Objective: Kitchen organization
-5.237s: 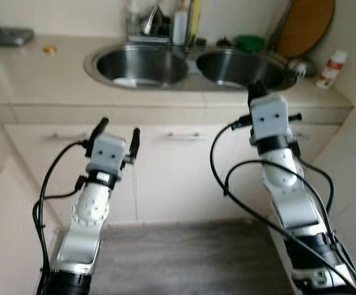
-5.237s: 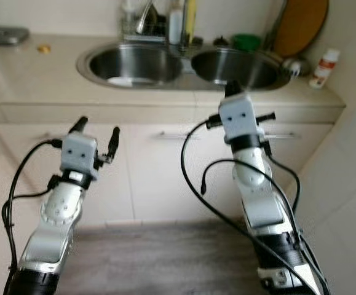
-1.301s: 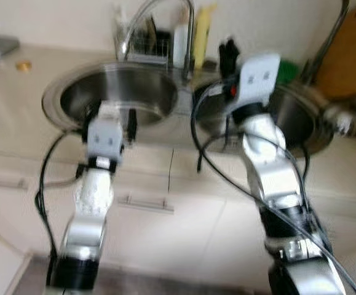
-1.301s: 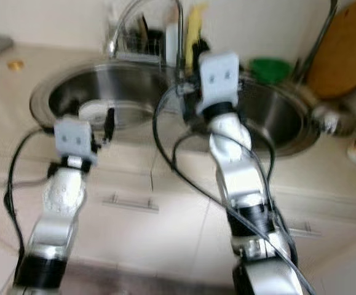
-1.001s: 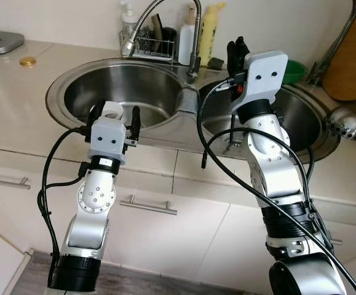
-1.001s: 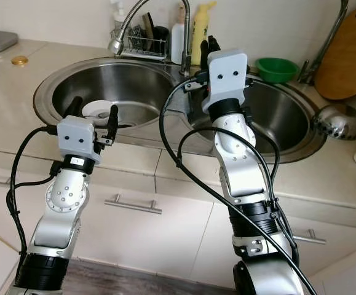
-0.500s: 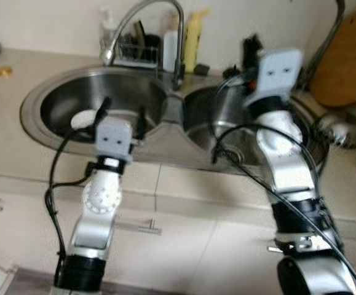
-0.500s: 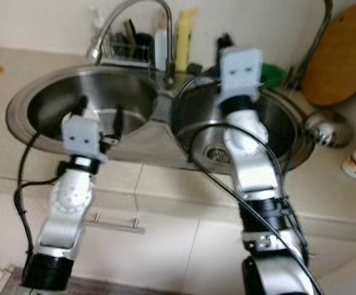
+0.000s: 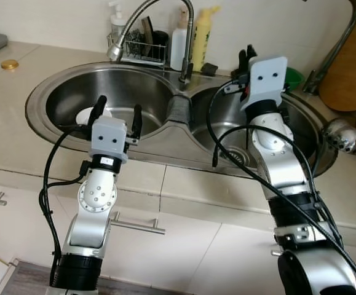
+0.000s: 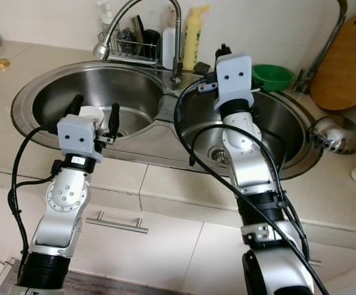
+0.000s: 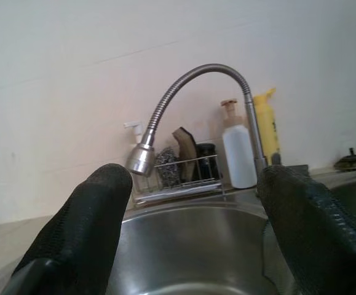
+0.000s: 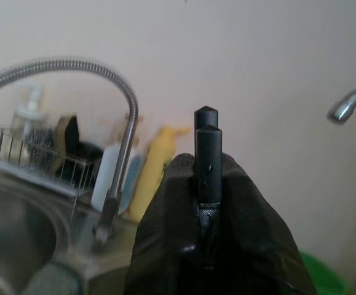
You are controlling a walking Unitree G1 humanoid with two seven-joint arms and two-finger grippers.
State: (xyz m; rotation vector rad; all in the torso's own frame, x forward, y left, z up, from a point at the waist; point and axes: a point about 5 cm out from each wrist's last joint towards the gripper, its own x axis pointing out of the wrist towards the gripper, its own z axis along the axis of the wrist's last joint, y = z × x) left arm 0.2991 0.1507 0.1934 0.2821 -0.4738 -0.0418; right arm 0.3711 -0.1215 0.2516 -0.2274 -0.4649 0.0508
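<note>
A steel double sink [image 9: 176,114] lies in the counter before me. A small white dish [image 9: 87,115] rests in its left basin. My left gripper [image 9: 119,110] hovers open over the near rim of that basin, nothing between its fingers [image 11: 98,215]. From its wrist view I face the gooseneck faucet [image 11: 184,83]. My right gripper [image 9: 248,55] is held up over the back of the right basin, shut, its fingers [image 12: 206,144] pressed together. A green bowl [image 10: 273,72] sits just behind it.
Behind the sink stand a wire rack [image 9: 138,46] of scrubbers, a white bottle [image 9: 179,38] and a yellow bottle [image 9: 201,34]. A wooden board [image 9: 350,67] leans at the right, a metal ladle [image 9: 347,135] below it. Cabinet handles [image 9: 138,224] run under the counter.
Over five seconds the view has closed in on the sink from farther back. Both arms keep their raised pose; the left gripper stays open and the right stays shut.
</note>
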